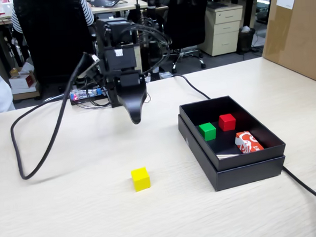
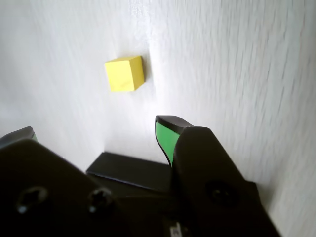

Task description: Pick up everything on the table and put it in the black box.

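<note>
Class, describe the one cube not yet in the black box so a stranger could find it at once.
Start at the beige table, then find the black box on its right in the fixed view. Left of the box, alone on bare wood, sits the yellow cube. Its green and red neighbours lie inside the box.

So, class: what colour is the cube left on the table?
Yellow cube, clearest in the wrist view.
</note>
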Tool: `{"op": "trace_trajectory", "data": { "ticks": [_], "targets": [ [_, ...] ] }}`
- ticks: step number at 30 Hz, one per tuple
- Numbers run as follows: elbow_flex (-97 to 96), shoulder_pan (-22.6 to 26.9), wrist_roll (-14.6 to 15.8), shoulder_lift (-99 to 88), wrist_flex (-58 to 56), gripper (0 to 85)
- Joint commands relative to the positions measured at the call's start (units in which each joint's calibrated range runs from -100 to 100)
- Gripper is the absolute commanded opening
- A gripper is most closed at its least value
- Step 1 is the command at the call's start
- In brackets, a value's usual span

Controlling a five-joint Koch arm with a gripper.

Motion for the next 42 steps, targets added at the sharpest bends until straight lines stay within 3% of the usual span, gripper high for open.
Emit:
{"op": "trace_trajectory", "data": {
  "ticks": [1, 30, 36, 42],
  "targets": [
    [7.12, -0.24, -2.00, 5.56, 1.37, 48.4],
    [22.45, -1.56, -5.08, 37.68, 2.67, 47.1],
    [23.44, -1.61, -5.08, 39.52, 2.67, 41.8],
    [24.71, -1.66, -5.03, 40.44, 2.67, 18.4]
  ]
}}
